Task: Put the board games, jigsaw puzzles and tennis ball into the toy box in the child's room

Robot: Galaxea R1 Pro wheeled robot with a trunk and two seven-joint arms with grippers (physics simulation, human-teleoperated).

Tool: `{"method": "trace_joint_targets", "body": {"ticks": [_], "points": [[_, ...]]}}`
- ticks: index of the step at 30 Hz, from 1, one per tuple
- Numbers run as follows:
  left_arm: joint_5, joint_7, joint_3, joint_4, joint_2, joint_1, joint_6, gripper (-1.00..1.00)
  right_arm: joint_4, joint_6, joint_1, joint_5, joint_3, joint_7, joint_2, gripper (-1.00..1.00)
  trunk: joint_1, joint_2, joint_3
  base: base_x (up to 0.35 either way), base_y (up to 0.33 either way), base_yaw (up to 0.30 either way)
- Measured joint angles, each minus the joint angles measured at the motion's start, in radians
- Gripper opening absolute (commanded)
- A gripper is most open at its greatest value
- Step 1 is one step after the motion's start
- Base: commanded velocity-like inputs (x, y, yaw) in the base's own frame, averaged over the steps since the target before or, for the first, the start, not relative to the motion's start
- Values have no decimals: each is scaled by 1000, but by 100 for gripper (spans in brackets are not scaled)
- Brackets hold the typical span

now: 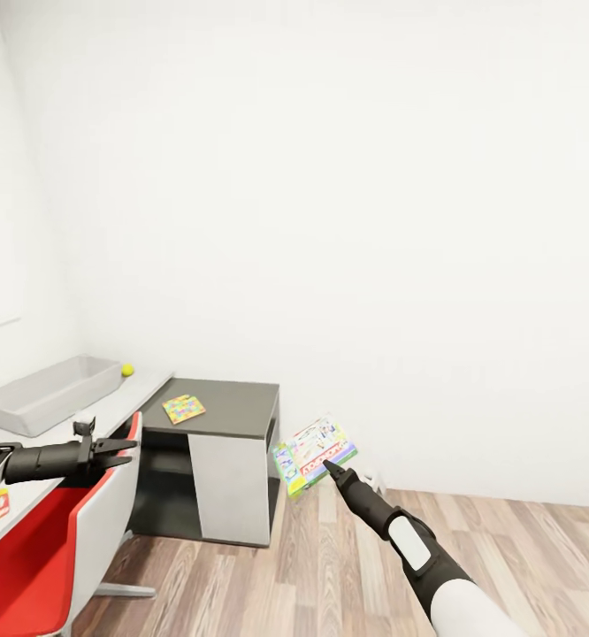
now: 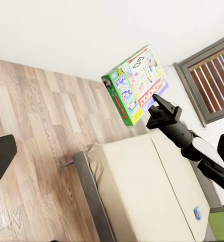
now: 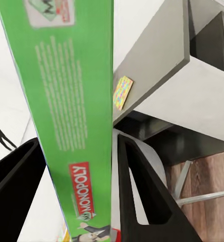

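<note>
As seen from the head view, the toy box (image 1: pixel 51 392) sits on the bench (image 1: pixel 144 389) at 9 o'clock, the tennis ball (image 1: pixel 127 370) just beside it. The left tool (image 1: pixel 118 449) hangs open and empty over the red chair (image 1: pixel 73 531). One jigsaw puzzle (image 1: pixel 184 409) lies on the dark cabinet (image 1: pixel 233 416). The right tool (image 1: pixel 332 468) grips the board game (image 1: pixel 312 455) by its edge; this stiff, light carton likely pivots, so grip mid-edge. Chair and cabinet obstruct approach.

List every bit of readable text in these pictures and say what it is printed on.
"MONOPOLY": on the green side edge of the board game box clamped in the right gripper.
Fine print higher on that edge: too small to read.
Lettering on the box lid: "MONOPOLY" and "GO".
Colourful puzzle on the dark table: no readable text.
</note>
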Motion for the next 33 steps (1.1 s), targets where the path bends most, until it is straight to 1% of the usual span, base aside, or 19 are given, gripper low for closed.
{"method": "trace_joint_targets", "body": {"ticks": [5, 24, 33], "points": [[0, 0, -1, 0, 0, 0, 0, 100, 0, 0, 0, 1, 0, 0, 0, -100, 0, 0, 1, 276, 0, 99], [0, 0, -1, 0, 0, 0, 0, 100, 0, -1, 0, 1, 0, 0, 0, -100, 0, 0, 1, 322, 0, 5], [0, 0, -1, 0, 0, 0, 0, 100, 0, 0, 0, 1, 1, 0, 0, -100, 0, 0, 7, 293, 0, 199]]}}
